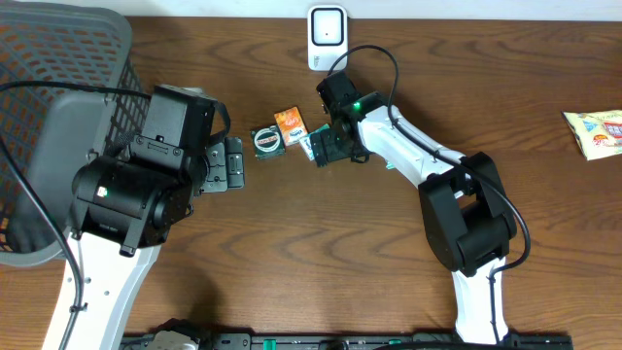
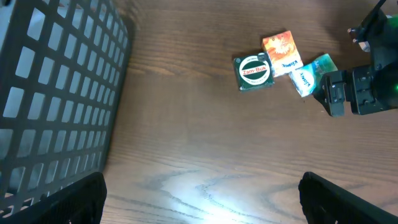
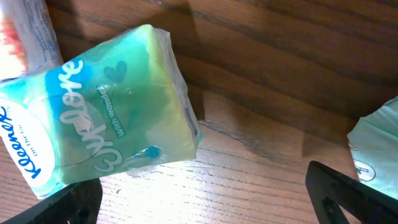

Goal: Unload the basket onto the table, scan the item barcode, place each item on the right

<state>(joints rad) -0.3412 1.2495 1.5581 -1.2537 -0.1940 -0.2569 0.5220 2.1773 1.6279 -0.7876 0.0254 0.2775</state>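
— How does the right pincer stand?
— The right pincer (image 3: 204,196) is spread wide and grips nothing. It hangs just above the tissue pack (image 3: 106,106), which lies flat on the table (image 1: 466,78). In the wrist view the pack sits at 10 o'clock from the gap between the fingers, right up against the left finger.

— Is that pack the item?
— It is the thing nearest the pincer: a teal and white wrapper with the blue lettering facing up. I cannot tell which face carries the barcode.

— What lies around it?
— Seen from above, an orange packet (image 1: 290,122) lies right against it at 10 o'clock. A green tin (image 1: 267,140) with a round label sits at 9 o'clock, just beside the packet. At 3 o'clock in the wrist view a pale wrapper (image 3: 376,149) pokes in; I cannot tell what it is.

— And the scanner?
— The white scanner (image 1: 328,37) stands at the table's far edge, at 12 o'clock from the right pincer and apart from the pack.

— The left pincer?
— The left pincer (image 2: 202,196) is also wide open and holds nothing. It hovers over bare wood at 9 o'clock from the tin.

— Any containers?
— One, a dark mesh basket (image 1: 58,68) at the 9 o'clock end of the table, beside the left arm. The arm covers part of it, so I cannot tell what it holds. A snack bag (image 1: 595,132) lies on the table at the 3 o'clock edge, well apart.
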